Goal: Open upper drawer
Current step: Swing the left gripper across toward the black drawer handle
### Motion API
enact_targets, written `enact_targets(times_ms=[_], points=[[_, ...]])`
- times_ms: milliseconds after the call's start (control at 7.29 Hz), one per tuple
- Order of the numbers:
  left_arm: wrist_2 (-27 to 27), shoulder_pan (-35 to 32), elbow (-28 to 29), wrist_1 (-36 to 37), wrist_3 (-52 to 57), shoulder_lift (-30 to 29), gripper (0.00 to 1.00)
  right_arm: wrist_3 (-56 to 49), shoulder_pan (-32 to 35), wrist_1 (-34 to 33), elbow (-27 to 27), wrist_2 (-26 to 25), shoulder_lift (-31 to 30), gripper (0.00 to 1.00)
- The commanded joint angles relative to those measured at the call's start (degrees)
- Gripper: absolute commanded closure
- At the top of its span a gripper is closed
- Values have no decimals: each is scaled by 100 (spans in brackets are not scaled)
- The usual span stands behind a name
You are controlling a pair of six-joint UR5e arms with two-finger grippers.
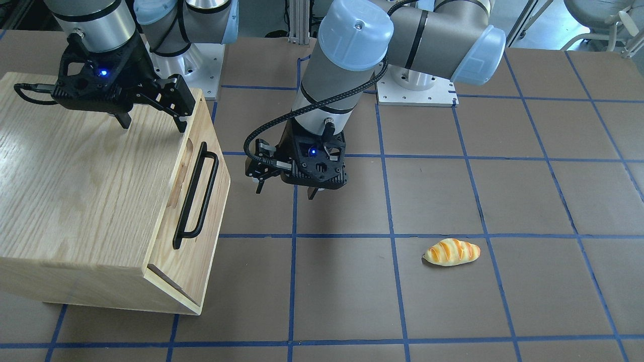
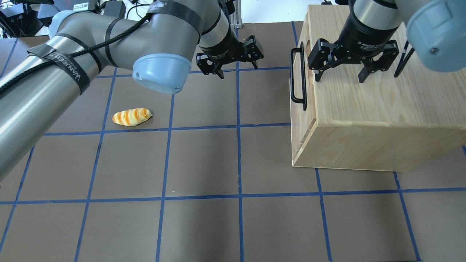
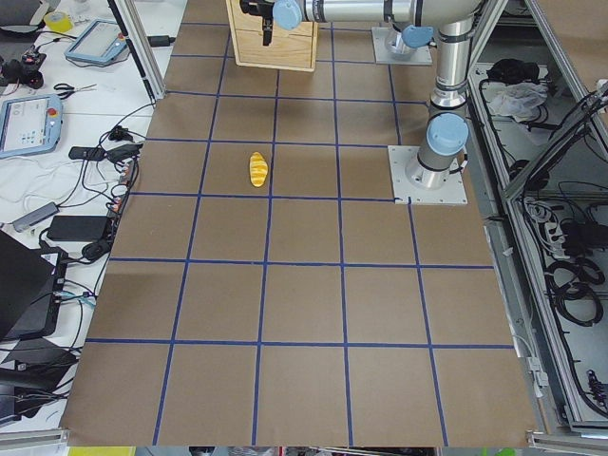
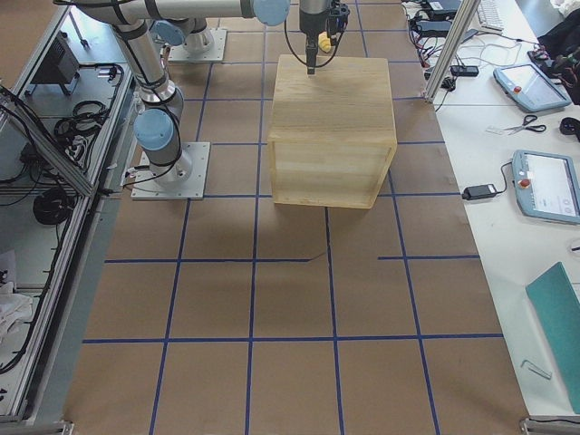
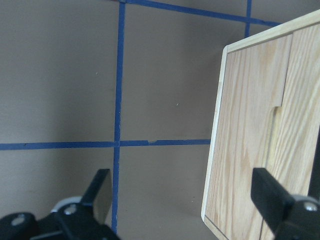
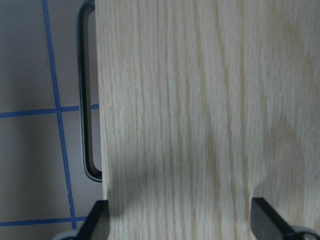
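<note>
The upper drawer's pale-wood front (image 1: 204, 130) faces the table's middle and carries a long black bar handle (image 1: 196, 196) and an oblong cutout slot (image 1: 182, 171). It sits about flush with the oak-grained cabinet (image 1: 85, 191). My right gripper (image 1: 152, 125) is open and empty just above the cabinet top, near its front edge. The right wrist view shows the handle (image 6: 84, 100) past that edge. My left gripper (image 1: 286, 193) is open and empty above the table, a short way in front of the handle. The overhead view shows the handle (image 2: 296, 78) and both grippers, left (image 2: 238, 71) and right (image 2: 339, 80).
A toy bread roll (image 1: 452, 252) lies on the brown mat on my left side, away from the cabinet; it also shows in the overhead view (image 2: 131, 116). Blue tape lines grid the mat. The left wrist view shows the cabinet's front face (image 5: 250, 140) close by.
</note>
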Motion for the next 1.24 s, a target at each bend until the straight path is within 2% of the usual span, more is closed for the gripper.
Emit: enact_targets(times_ms=[0,137,1098], points=[[-66,-96,89,15,-84,-41,0,0,0,0,0,-5,0,0],[-292,-114,89,119,-84,-76,0,0,0,0,0,-6,0,0],[-312,-527,450,146,-497,-542,0,0,0,0,0,3,0,0]])
